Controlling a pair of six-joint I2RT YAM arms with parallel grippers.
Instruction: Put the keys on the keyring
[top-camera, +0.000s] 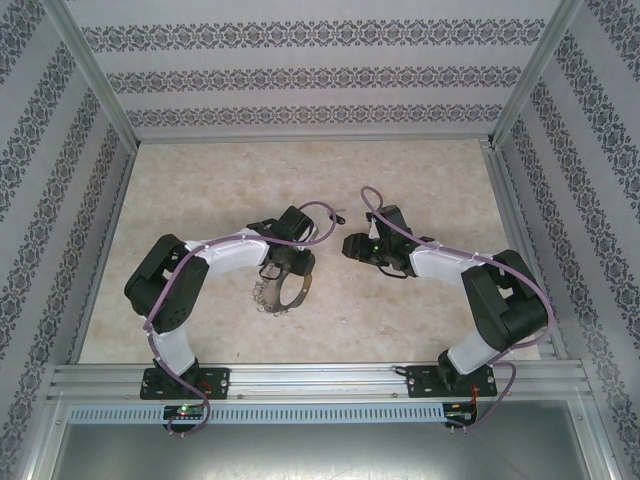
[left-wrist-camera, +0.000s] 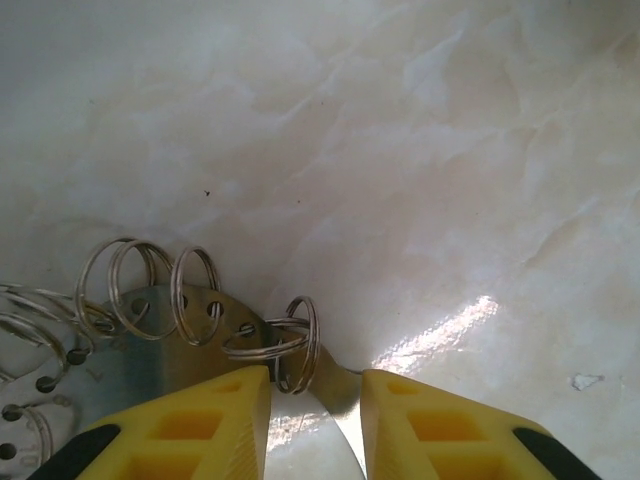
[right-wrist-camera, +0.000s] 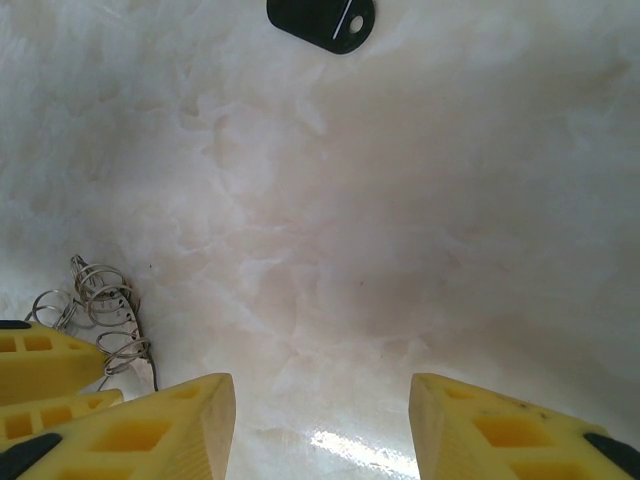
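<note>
The keyring (left-wrist-camera: 160, 340) is a flat silvery band with punched holes, fringed with several small split rings. In the top view the keyring (top-camera: 283, 292) hangs just below my left gripper (top-camera: 290, 268). The band runs between the yellow fingers of my left gripper (left-wrist-camera: 316, 385), which is closing on it. The keys (right-wrist-camera: 322, 22) show as a small black head with a silvery slot, lying on the table well ahead of my right gripper (right-wrist-camera: 322, 395). My right gripper (top-camera: 352, 246) is open with nothing between its fingers. The keyring's split rings (right-wrist-camera: 100, 295) show at the lower left of the right wrist view.
The pale marbled tabletop (top-camera: 420, 180) is bounded by patterned walls and a metal frame (top-camera: 320, 378) at the near edge. Both arms meet near the middle of the table, their grippers a short way apart.
</note>
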